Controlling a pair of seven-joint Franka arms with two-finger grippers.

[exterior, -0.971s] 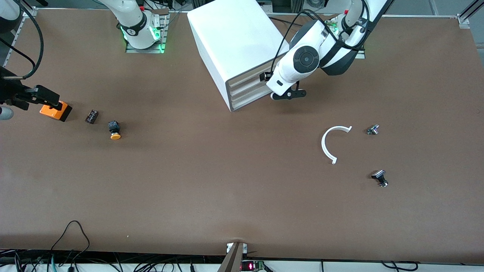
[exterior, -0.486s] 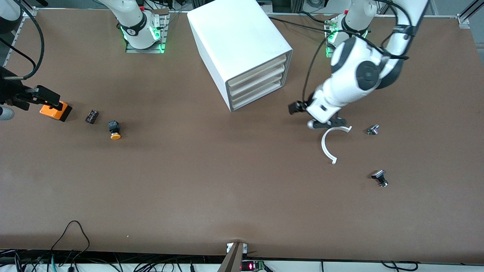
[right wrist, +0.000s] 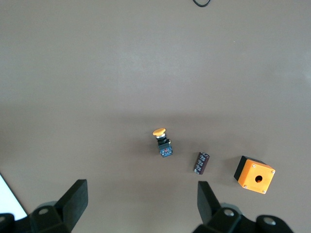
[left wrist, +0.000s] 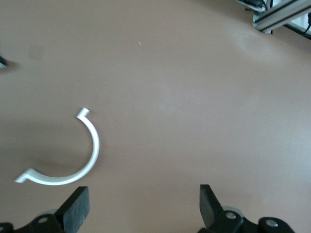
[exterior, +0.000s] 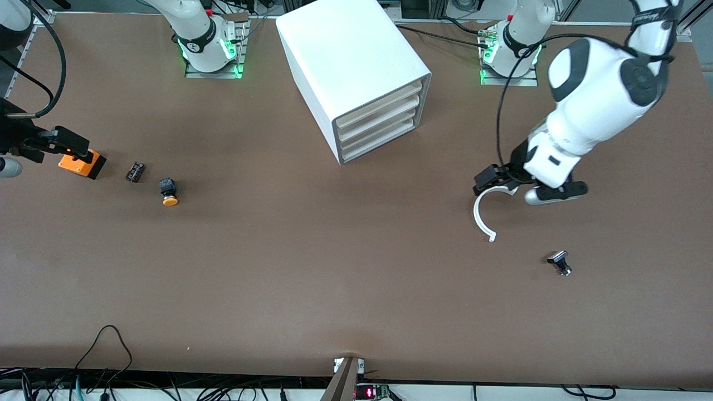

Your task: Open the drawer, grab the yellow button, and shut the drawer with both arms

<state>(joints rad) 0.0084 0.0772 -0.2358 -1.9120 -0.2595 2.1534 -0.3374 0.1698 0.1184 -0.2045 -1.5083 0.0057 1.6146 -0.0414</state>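
The white cabinet (exterior: 356,61) stands at the middle of the table near the robots' bases. Its top drawer (exterior: 384,99) is shut, flush with the three lower trays. The button (exterior: 169,192) lies on its side on the table toward the right arm's end, and shows in the right wrist view (right wrist: 163,141). My right gripper (exterior: 53,145) is open and empty, up over the orange cube (exterior: 82,162); its jaws show wide apart (right wrist: 141,204). My left gripper (exterior: 521,186) is open and empty (left wrist: 143,208), over the table beside a white plastic arc (exterior: 483,214).
A small dark ribbed block (exterior: 135,171) lies between the orange cube and the button. The arc also shows in the left wrist view (left wrist: 73,165). A small black and metal part (exterior: 560,263) lies nearer the front camera than the arc.
My left arm has swung away from the cabinet's front toward its own end of the table and now hangs by the white arc. The drawers stay shut. The right arm has not moved.
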